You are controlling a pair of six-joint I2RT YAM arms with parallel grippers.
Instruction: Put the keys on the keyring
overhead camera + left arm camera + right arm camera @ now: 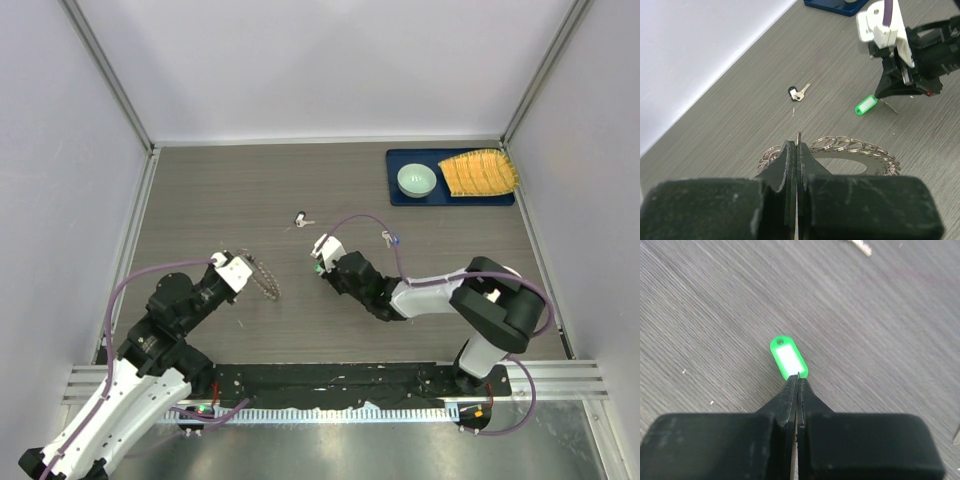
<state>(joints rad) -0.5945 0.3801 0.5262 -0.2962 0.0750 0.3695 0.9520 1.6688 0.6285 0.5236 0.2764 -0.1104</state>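
The keyring (855,147) is a wide ring bristling with small split rings, held up left of centre above the table (265,282). My left gripper (798,145) is shut on its rim, and a thin metal edge pokes out above the tips. The green key (788,356) lies on the wood just right of the keyring. My right gripper (798,380) is shut on its near end, with the green tag sticking out ahead of the tips. In the top view the right gripper (322,262) sits at table centre. A blue key (388,238) lies behind the right arm.
A dark-headed key (797,93) lies loose beyond both grippers (302,219). At the back right a blue tray (400,160) holds a green bowl (416,180) and a yellow ridged item (480,173). Grey walls enclose the table on three sides.
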